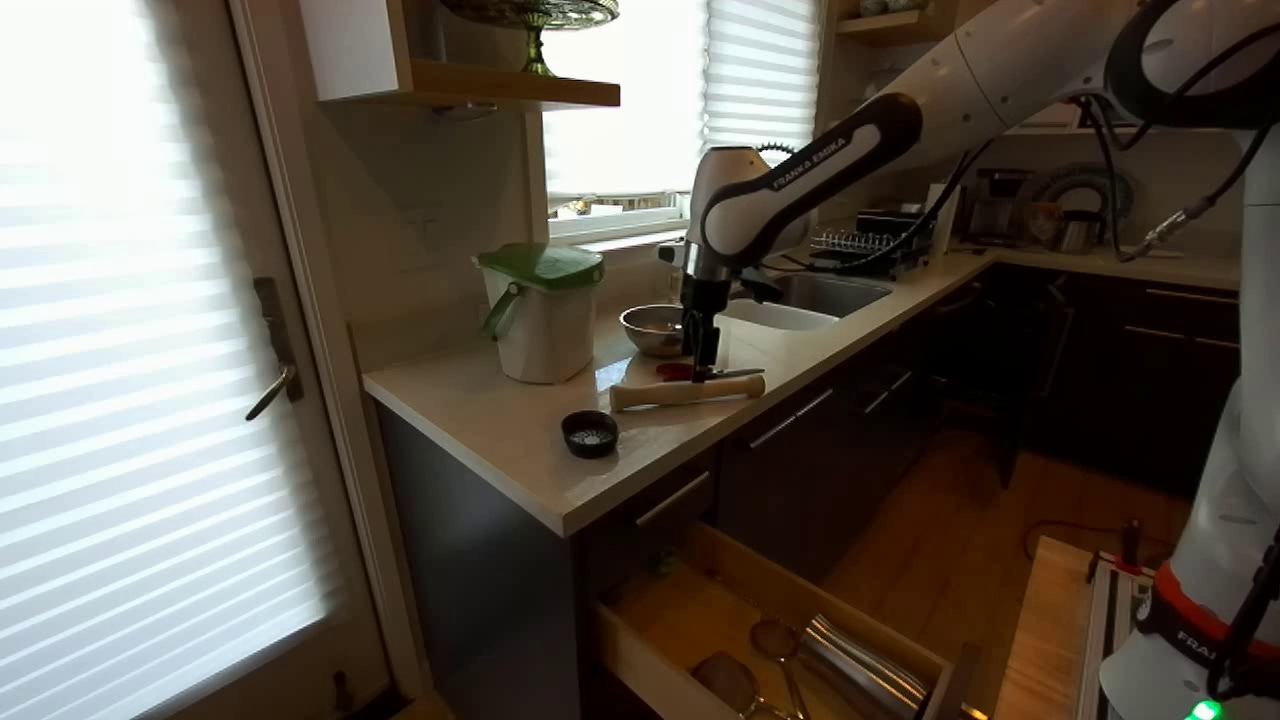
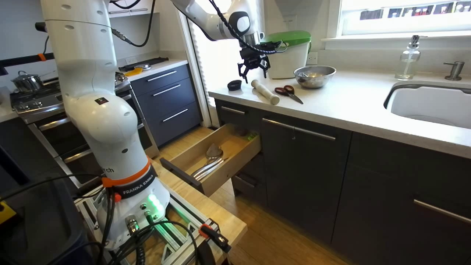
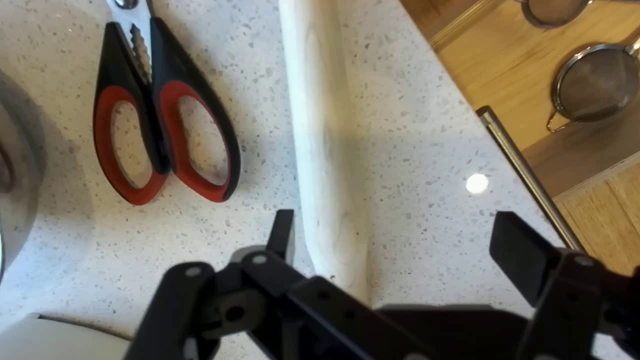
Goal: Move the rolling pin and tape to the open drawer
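The rolling pin, a pale wooden cylinder, lies on the white counter in both exterior views (image 1: 690, 391) (image 2: 265, 92) and in the wrist view (image 3: 322, 140). The tape, a small black ring, sits beside its far end in both exterior views (image 1: 590, 435) (image 2: 234, 85); it is out of the wrist view. The open drawer (image 1: 645, 665) is pulled out below the counter, also in an exterior view (image 2: 228, 173) and the wrist view (image 3: 515, 70). My gripper (image 1: 703, 374) (image 2: 255, 78) (image 3: 395, 220) is open and empty above the counter. The pin's near end shows between its fingers, close to the left finger.
Red-and-black scissors (image 2: 289, 92) (image 3: 162, 110) and a metal bowl (image 2: 315, 76) lie beside the pin. A white bin with green lid (image 1: 545, 315) (image 2: 289, 55) stands behind. Strainers (image 3: 597, 82) and shiny metal utensils (image 1: 865, 665) are in the drawer. A sink (image 2: 434, 99) is farther along.
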Available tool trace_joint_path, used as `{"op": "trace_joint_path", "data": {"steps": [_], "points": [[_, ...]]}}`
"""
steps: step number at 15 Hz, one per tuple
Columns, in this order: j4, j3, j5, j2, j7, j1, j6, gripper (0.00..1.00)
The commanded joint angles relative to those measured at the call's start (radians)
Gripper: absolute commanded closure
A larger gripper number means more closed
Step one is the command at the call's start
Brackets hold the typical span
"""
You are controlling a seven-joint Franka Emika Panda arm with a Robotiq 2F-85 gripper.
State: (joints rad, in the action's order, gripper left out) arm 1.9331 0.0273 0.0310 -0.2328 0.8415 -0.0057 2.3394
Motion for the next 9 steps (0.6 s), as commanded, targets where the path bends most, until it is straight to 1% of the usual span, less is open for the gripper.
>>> {"op": "trace_joint_path", "data": {"steps": [1,9], "points": [[-0.046,0.027,-0.026,-0.067,0.068,-0.030,0.029,0.00],[-0.105,0.056,-0.036,-0.141,0.150,-0.064,0.023,0.00]]}}
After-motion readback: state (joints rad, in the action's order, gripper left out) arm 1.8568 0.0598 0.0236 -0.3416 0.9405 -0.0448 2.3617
